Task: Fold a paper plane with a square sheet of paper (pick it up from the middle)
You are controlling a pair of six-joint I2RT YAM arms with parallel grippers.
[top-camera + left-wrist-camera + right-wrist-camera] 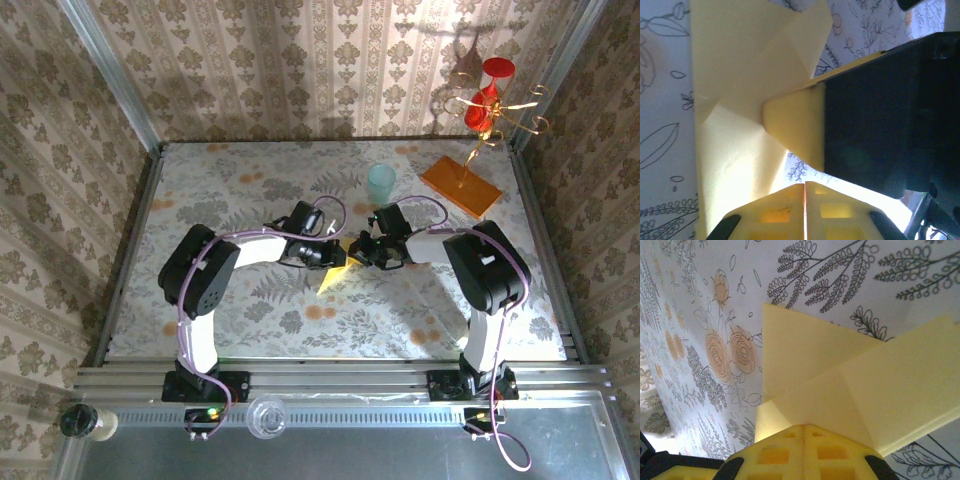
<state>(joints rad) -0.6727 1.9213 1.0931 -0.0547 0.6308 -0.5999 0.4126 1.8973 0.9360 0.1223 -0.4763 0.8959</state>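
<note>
Evidently both claws are nearly closed at the folded yellow sheet (pixel 333 277): the right claw likely holds it between its fingertips, while the left claw is still closing.

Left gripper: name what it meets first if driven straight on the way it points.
Likely the right gripper, its yellow fingertips lying just ahead over the folded yellow paper; depth is unclear.

The thin yellow sheet of paper (pixel 333 280), partly folded into overlapping creased flaps, lies near the middle of the flowered counter (pixel 250 320).
</note>
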